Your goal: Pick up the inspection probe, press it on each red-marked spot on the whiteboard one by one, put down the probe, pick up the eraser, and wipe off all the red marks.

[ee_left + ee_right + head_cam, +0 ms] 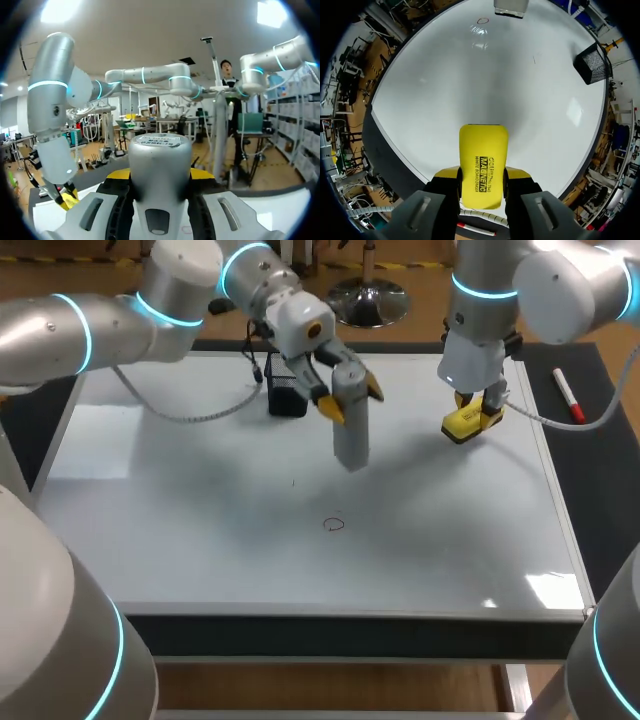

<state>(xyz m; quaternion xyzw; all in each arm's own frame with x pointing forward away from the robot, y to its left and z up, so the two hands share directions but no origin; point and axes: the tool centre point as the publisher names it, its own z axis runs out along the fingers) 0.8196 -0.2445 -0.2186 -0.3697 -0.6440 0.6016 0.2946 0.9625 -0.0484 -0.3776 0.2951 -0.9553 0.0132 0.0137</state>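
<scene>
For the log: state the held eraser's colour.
The eraser is yellow with black lettering; best in the right wrist view.

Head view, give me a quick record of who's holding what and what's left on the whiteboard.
left hand: shut on probe, upright over the whiteboard
right hand: shut on eraser, near the board's far right edge
red mark: one small circle, unwiped, probe not on it
marker: on the dark mat right of the board
</scene>
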